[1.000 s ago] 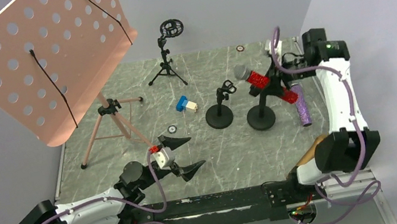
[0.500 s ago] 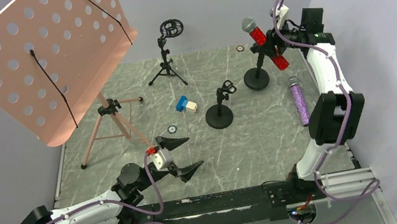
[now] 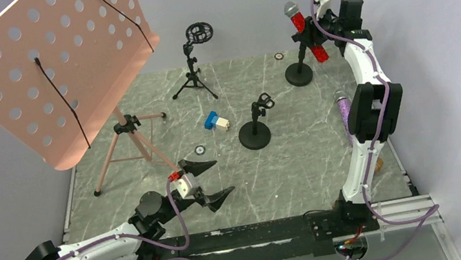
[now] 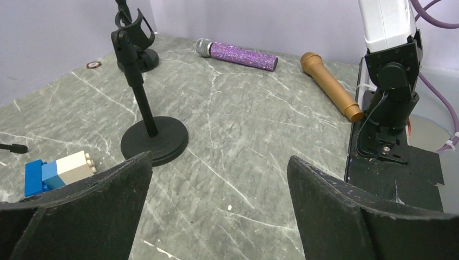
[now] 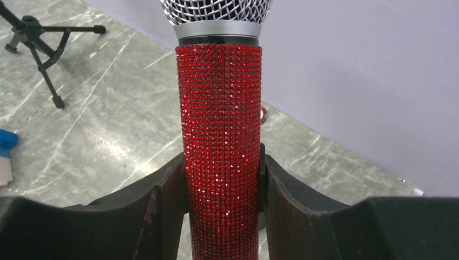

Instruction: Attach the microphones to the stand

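Beside right arm base, gold microphone (mostly hidden from above)

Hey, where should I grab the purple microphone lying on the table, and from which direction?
Take the purple microphone at mid-barrel from straight above, the open left claw closing across its length. It lies flat on the table, slim and round, both long sides free; the gold microphone lies apart.

No text, label, brand, number or sign can be read on anything here.
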Motion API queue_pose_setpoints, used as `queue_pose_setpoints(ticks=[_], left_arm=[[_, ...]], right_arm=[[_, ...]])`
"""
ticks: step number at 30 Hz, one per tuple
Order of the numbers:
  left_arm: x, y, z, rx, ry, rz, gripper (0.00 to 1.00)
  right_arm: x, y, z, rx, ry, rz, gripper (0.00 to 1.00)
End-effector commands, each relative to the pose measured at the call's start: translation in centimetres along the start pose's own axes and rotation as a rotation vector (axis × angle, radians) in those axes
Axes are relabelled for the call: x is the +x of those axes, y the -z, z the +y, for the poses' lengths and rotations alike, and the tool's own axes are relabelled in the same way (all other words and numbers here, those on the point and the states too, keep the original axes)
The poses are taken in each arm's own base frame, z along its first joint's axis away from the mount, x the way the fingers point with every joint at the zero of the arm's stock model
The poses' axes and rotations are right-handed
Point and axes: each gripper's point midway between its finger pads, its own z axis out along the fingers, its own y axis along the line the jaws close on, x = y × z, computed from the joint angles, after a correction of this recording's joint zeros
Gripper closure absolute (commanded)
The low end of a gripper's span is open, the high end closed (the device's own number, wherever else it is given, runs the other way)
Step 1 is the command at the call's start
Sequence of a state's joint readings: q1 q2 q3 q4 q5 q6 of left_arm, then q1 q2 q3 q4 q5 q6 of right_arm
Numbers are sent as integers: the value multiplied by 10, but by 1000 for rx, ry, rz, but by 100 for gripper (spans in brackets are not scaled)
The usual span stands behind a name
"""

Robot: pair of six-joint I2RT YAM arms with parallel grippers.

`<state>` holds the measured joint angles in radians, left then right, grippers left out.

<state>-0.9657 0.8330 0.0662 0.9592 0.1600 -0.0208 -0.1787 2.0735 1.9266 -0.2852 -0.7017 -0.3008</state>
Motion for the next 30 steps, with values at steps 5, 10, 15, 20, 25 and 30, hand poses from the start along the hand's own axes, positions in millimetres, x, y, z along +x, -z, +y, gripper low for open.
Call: queue_pose_setpoints(ticks=[5, 10, 15, 20, 25, 30], left_arm=[[-9, 1, 2, -16, 5, -42, 2], [-9, 2, 2, -17, 8, -42, 2], [-10, 2, 2, -19, 11, -46, 2], [-11, 4, 5, -36, 12, -39, 1], [-15, 5, 8, -52, 1, -41, 1], [-9, 6, 19, -123, 40, 37, 1]], right_arm=[[-63, 0, -9, 23, 76, -163, 63], [-61, -5, -11, 19, 61, -158, 54], [-64, -9, -12, 16, 56, -156, 44], [-75, -3, -10, 28, 44, -176, 24], [-91, 12, -6, 54, 54, -198, 12], [-106, 43, 4, 111, 91, -204, 4]])
